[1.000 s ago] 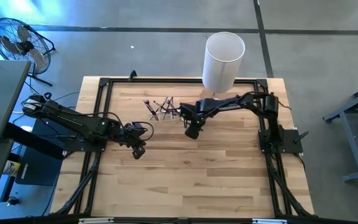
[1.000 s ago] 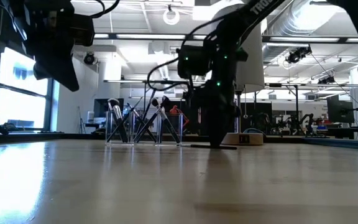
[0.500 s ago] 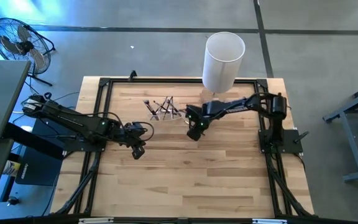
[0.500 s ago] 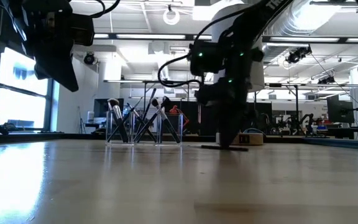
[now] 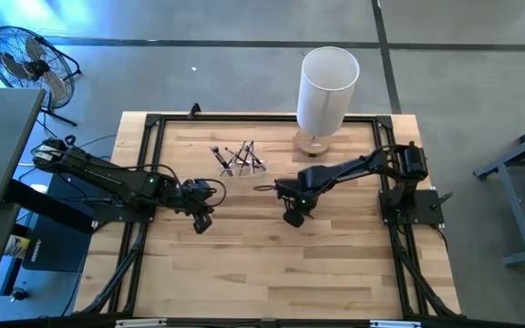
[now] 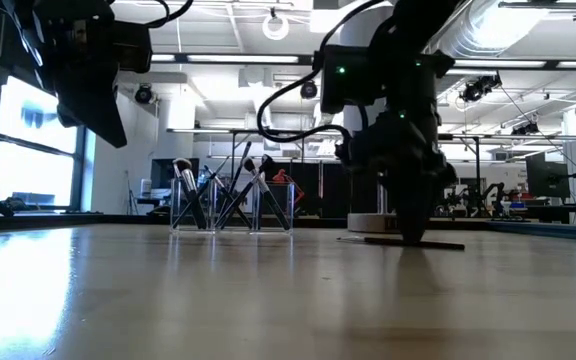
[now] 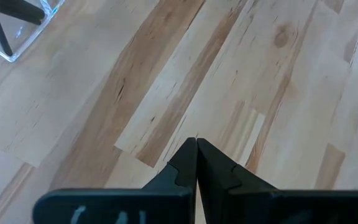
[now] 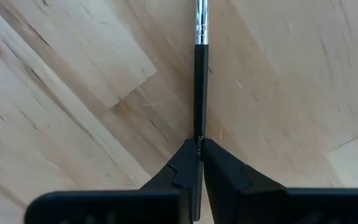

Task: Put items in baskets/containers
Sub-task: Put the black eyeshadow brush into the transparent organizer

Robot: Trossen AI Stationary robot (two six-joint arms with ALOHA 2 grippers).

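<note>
We're in a robotics lab or industrial workshop. Behind the right gripper (image 6: pixel 408 236), across the butcher-block table (image 5: pixel 272 264), the low view opens onto a big hall: exposed ceiling ducts (image 6: pixel 488 30), strip lighting, tall windows (image 6: pixel 18 150) and more workstations with gear along the back. From above there's bare concrete floor (image 5: pixel 199 27) and a floor fan (image 5: pixel 25 59) beyond the left gripper (image 5: pixel 202 221).

Brushes (image 5: pixel 237 158) in holder (image 5: pixel 241 168) behind left end effector (image 5: pixel 204 223), cylinder (image 5: pixel 326 89) right
</note>
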